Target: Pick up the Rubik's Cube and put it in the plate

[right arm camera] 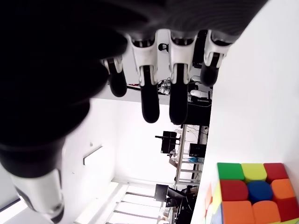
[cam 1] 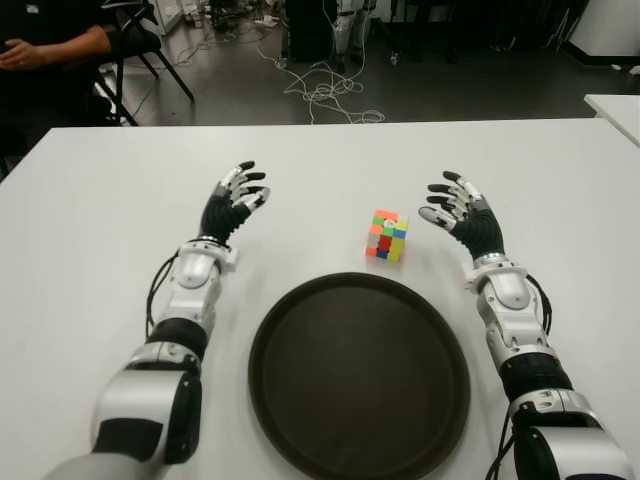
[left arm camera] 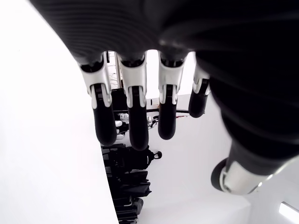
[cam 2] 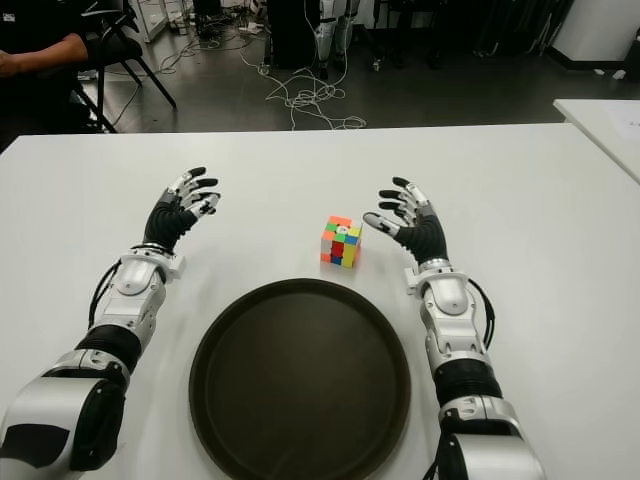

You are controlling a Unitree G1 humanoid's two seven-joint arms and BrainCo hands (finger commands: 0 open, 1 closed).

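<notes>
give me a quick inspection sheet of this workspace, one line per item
surface: white table, bare apart from the job's things and the arms
job's things: Rubik's Cube stands on the table just beyond the plate's far rim; dark round plate holds nothing
clutter: nothing seen on the table
hands: left hand open, left of the cube and well apart from it; right hand open, close to the cube's right side, not touching
cables: loose white cables on the floor beyond the table; black cable along each forearm
surroundings: seated person at far left, black chair, another white table at far right
</notes>
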